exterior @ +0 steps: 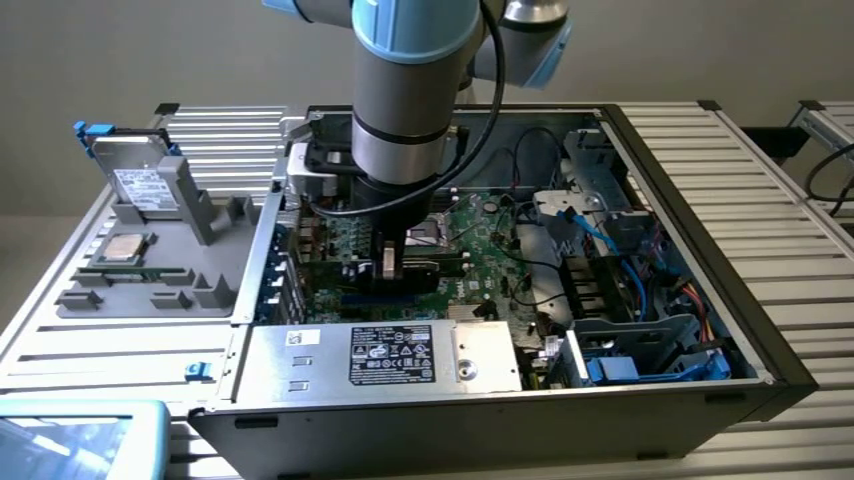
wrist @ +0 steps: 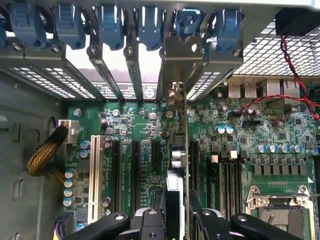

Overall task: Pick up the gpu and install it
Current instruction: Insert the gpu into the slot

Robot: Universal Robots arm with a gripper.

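Note:
The gpu (wrist: 185,130) shows edge-on in the wrist view as a thin upright card over the green motherboard (wrist: 145,120), among the black expansion slots (wrist: 135,170). Its silver end bracket (wrist: 175,65) rests against the case's rear slot openings. My gripper (wrist: 181,202) is shut on the card's near end, one black finger (wrist: 160,220) on each side. In the exterior view my gripper (exterior: 388,272) reaches down into the open computer case (exterior: 694,250), with the card's green face (exterior: 344,238) just beside it. Whether the card sits fully in a slot cannot be told.
A row of blue retaining clips (wrist: 110,25) runs above the slot covers. Red and black wires (wrist: 280,100) and the CPU socket (wrist: 280,210) lie near the card. A power supply (exterior: 387,355) sits at the case rear. A grey parts tray (exterior: 200,290) holds a silver drive box (exterior: 140,185).

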